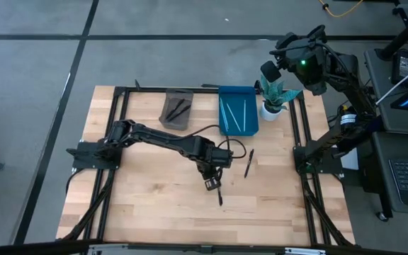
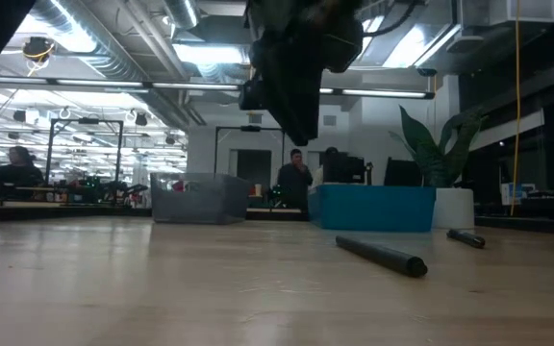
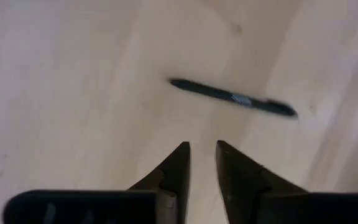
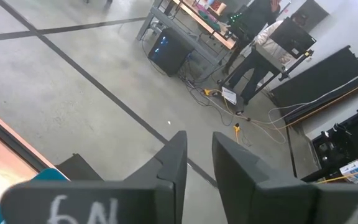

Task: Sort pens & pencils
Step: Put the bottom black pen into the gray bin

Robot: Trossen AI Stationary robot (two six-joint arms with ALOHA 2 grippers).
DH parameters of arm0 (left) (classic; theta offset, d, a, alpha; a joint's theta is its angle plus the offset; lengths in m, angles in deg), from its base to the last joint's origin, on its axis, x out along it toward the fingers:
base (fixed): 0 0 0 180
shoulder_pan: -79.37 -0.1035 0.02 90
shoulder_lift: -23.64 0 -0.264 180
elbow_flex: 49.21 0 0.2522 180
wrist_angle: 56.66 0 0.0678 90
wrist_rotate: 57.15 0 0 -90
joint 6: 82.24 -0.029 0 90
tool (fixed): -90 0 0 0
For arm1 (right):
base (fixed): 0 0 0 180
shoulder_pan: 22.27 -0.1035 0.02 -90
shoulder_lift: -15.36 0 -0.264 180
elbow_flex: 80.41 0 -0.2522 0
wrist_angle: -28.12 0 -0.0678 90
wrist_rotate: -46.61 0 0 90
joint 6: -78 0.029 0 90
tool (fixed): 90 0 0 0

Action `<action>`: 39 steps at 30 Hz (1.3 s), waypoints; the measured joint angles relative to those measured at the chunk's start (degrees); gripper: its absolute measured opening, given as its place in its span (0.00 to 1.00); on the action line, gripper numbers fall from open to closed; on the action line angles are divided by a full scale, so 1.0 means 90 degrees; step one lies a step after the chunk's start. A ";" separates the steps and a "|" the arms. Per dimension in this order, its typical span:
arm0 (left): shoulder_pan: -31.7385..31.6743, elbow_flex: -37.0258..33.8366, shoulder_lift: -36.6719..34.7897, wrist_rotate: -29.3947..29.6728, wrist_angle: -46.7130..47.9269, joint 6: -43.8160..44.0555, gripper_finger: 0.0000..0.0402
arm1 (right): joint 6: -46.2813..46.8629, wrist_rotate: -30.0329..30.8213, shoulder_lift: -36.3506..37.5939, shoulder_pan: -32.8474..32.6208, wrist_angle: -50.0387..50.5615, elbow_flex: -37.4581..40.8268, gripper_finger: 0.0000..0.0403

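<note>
A black pen [image 1: 220, 198] lies flat on the wooden table, also seen in the left wrist view [image 3: 235, 98] and the low view [image 2: 383, 255]. My left gripper [image 1: 214, 185] hangs just above it, pointing steeply down, its fingers [image 3: 202, 149] a narrow gap apart with nothing between them. A second black pen [image 1: 248, 163] lies to the right. The grey tray [image 1: 177, 110] holds dark pens and the blue tray [image 1: 238, 110] holds thin pencils. My right gripper [image 4: 199, 149] is raised beyond the table's far right corner, narrowly open and empty.
A potted plant in a white pot [image 1: 273, 99] stands right of the blue tray. A black frame [image 1: 119, 127] runs round the table. Bare wood [image 1: 154, 205] lies near the front edge. People stand in the room behind [image 2: 296, 173].
</note>
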 joint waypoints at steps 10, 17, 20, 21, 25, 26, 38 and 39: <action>-0.0007 0.0000 0.0015 0.1473 -0.1074 0.2915 0.11 | -0.0372 0.0004 0.0000 0.0000 0.0000 0.0001 0.19; 0.0252 0.0004 0.0384 0.1499 -0.2044 0.4667 0.14 | -0.1121 0.0063 0.0000 0.0000 -0.0002 0.0002 0.19; 0.0374 0.0007 0.0502 0.1553 -0.2532 0.5150 0.18 | -0.1178 0.0063 0.0018 -0.0002 -0.0002 0.0002 0.19; 0.0406 0.0004 0.0527 0.1599 -0.2530 0.5293 0.19 | -0.1188 0.0064 0.0023 -0.0002 -0.0002 0.0002 0.19; 0.0491 0.0000 0.0515 0.1942 -0.2472 0.5463 0.23 | -0.1392 0.0062 0.0087 0.0060 -0.0056 0.0002 0.19; 0.0500 0.0000 0.0515 0.1958 -0.2429 0.5548 0.23 | -0.1458 0.0049 0.0115 0.0085 -0.0103 0.0002 0.19; 0.0668 0.0005 0.0588 0.1846 -0.2292 0.6252 0.25 | -0.1470 0.0015 0.0422 0.0445 -0.0245 0.0002 0.19; 0.0668 0.0005 0.0588 0.1782 -0.2137 0.6299 0.24 | -0.1460 -0.0009 0.0423 0.0454 -0.0246 0.0002 0.19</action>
